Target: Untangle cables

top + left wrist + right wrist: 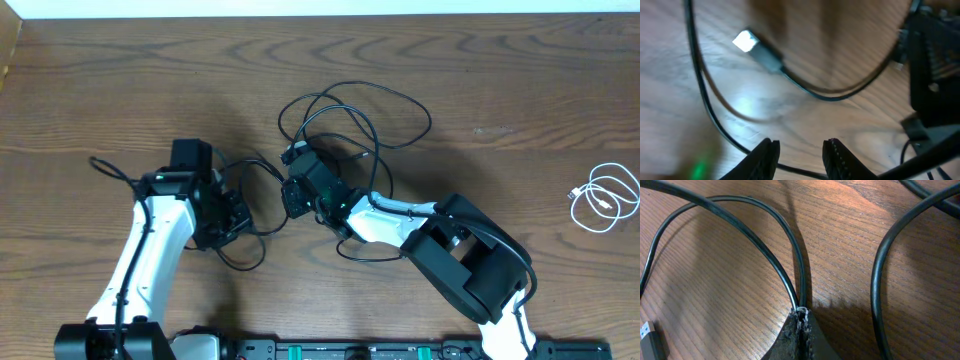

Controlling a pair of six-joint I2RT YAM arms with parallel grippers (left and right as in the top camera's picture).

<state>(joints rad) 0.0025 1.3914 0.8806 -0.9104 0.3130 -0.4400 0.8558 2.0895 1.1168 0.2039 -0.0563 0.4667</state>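
Note:
Several thin black cables (352, 102) lie looped and crossed on the wooden table's middle. My right gripper (296, 192) is at the tangle's lower left. In the right wrist view the right gripper (801, 312) is shut on a black cable (765, 250), two strands of which run into its tips. My left gripper (238, 216) is just left of it. Seen from the left wrist, the left gripper (800, 146) has its jaws apart, and a black cable (805, 174) crosses the gap. A silver-tipped plug (746, 41) lies ahead. The white cable (606, 198) sits coiled far right.
The right arm's black body (934, 75) stands close on the right of the left wrist view. Another plug (647, 331) lies at the lower left in the right wrist view. The arm bases (350, 350) line the front edge. The table's far edge (320, 16) runs along the top.

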